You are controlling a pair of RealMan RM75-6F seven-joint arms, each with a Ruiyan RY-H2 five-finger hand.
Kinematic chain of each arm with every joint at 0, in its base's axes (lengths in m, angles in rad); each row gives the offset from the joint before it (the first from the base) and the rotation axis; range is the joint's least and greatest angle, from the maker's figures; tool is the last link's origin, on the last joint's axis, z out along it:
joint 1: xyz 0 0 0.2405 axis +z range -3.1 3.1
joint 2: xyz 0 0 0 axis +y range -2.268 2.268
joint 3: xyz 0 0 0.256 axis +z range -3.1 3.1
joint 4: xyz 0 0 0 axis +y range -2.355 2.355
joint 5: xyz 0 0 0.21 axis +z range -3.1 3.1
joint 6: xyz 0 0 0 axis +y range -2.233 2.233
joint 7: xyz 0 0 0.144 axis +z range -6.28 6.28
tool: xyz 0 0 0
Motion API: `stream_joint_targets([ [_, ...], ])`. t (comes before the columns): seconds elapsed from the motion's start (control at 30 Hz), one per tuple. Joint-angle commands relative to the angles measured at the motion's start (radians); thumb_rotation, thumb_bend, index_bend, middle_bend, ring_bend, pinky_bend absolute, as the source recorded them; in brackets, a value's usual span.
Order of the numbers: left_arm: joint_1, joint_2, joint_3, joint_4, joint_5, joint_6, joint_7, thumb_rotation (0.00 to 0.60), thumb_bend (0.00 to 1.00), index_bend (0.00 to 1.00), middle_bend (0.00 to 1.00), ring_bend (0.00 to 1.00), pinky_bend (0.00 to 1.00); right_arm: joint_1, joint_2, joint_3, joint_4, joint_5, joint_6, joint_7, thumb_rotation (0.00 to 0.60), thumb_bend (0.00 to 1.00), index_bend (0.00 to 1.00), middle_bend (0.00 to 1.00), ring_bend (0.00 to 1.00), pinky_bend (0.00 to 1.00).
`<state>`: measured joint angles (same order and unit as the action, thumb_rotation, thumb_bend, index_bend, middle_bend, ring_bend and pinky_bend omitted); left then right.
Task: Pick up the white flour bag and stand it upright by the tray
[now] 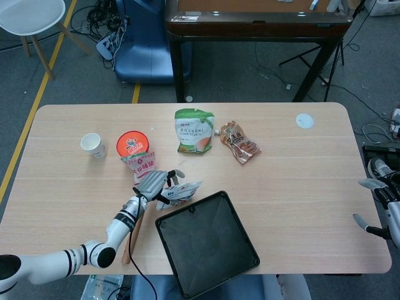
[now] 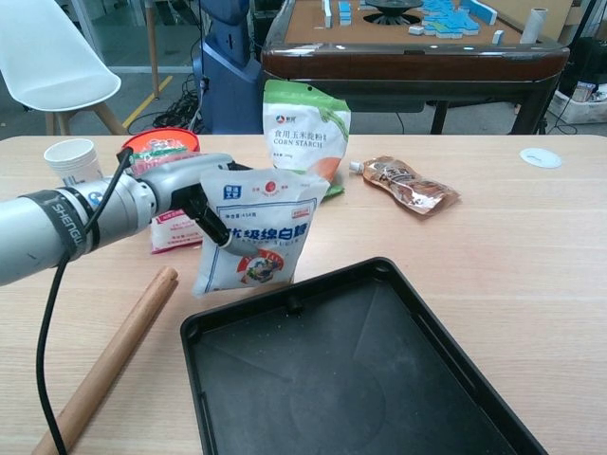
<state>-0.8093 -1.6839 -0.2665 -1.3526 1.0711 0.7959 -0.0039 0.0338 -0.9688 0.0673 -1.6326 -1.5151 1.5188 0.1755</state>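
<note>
The white flour bag (image 2: 256, 233) (image 1: 177, 193) with blue and red print stands on its bottom edge on the table, just behind the far left corner of the black tray (image 2: 360, 379) (image 1: 209, 242). My left hand (image 2: 194, 194) (image 1: 152, 184) grips the bag's left side near the top, fingers wrapped on it. The bag's base touches the wood and it leans slightly back. My right hand (image 1: 378, 206) sits at the table's right edge in the head view, fingers apart, holding nothing.
A wooden rolling pin (image 2: 104, 365) lies left of the tray. Behind the bag are a pink packet (image 2: 171, 223), a red-lidded cup (image 2: 156, 144), a paper cup (image 2: 72, 158), a green corn starch bag (image 2: 305, 128) and a brown pouch (image 2: 403, 185). A white disc (image 2: 542, 157) lies far right.
</note>
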Motion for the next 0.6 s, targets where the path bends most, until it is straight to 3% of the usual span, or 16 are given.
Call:
stream_joint_targets([
  [0.03, 0.0, 0.003, 0.002, -0.001, -0.002, -0.001, -0.003, 0.6, 0.15, 0.23, 0.42, 0.41, 0.54, 0.0, 0.0, -0.001, -0.001, 0.0, -0.002, -0.001, 0.6, 0.22, 0.24, 0.25, 0.14, 0.17],
  [0.23, -0.002, 0.019, 0.014, -0.02, -0.017, -0.006, 0.016, 0.6, 0.12, 0.12, 0.32, 0.34, 0.5, 0.002, 0.0, 0.0, -0.004, -0.002, -0.002, -0.004, 0.6, 0.22, 0.24, 0.25, 0.14, 0.16],
  [0.6, 0.007, 0.052, 0.023, -0.059, -0.003, 0.002, -0.003, 0.6, 0.11, 0.04, 0.2, 0.24, 0.44, 0.003, 0.001, 0.001, -0.008, -0.001, -0.003, -0.008, 0.6, 0.22, 0.24, 0.25, 0.14, 0.16],
])
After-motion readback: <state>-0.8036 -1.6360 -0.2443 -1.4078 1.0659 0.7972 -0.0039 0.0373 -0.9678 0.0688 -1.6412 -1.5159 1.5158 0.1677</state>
